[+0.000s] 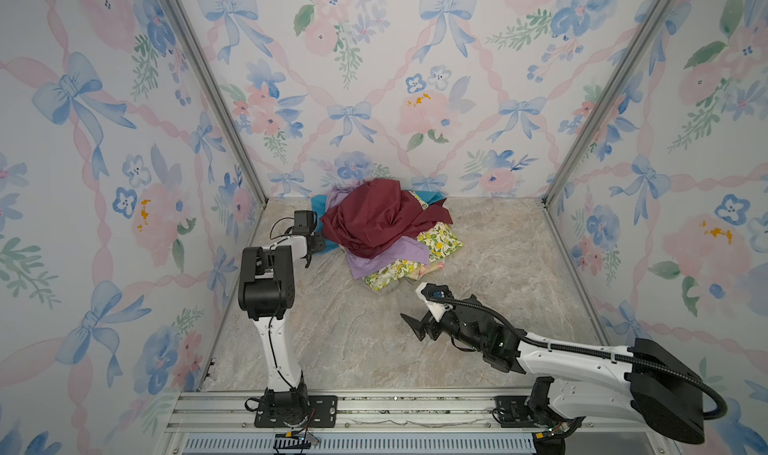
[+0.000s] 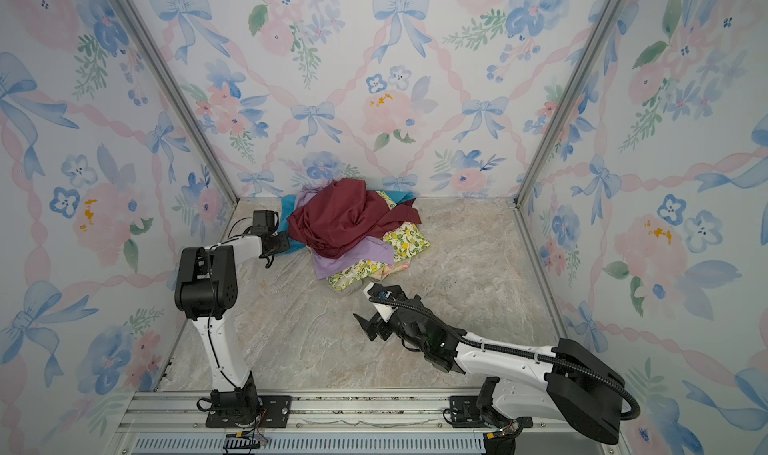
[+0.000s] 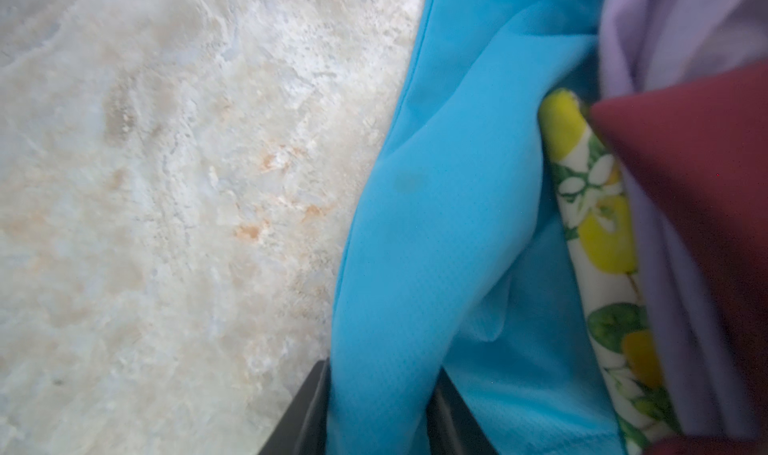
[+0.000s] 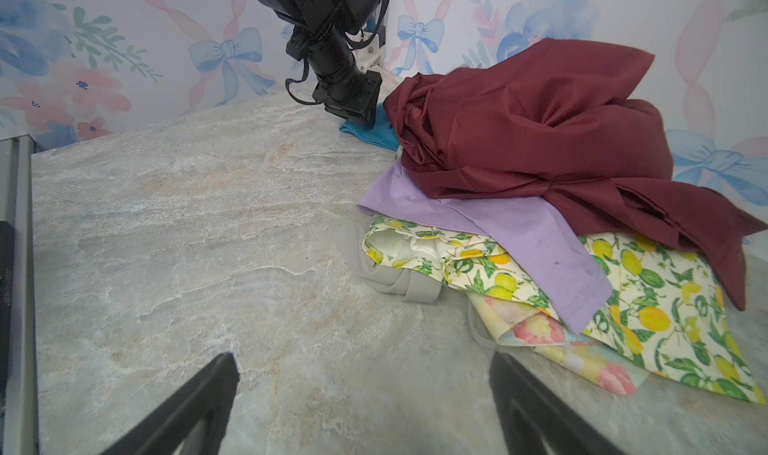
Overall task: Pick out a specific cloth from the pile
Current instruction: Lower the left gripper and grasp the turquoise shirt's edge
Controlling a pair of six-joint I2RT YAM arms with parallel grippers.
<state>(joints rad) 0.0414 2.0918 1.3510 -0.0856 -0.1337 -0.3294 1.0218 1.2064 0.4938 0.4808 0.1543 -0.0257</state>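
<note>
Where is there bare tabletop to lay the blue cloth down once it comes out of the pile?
Most of the marble tabletop is bare: the wide stretch between the pile and the front rail, and the strip right of the pile toward the right wall. It is crowded at the back center, where the pile lies on the turquoise cloth, and around the left end effector.

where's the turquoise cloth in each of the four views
Top views: the turquoise cloth peeks out at the pile's left edge, under the maroon cloth, beside the left gripper.
Left wrist: fills the middle, a fold running between the fingers.
Right wrist: a small strip under the left gripper, left of the maroon cloth.
Shared landmark: the maroon cloth next to it.
</note>
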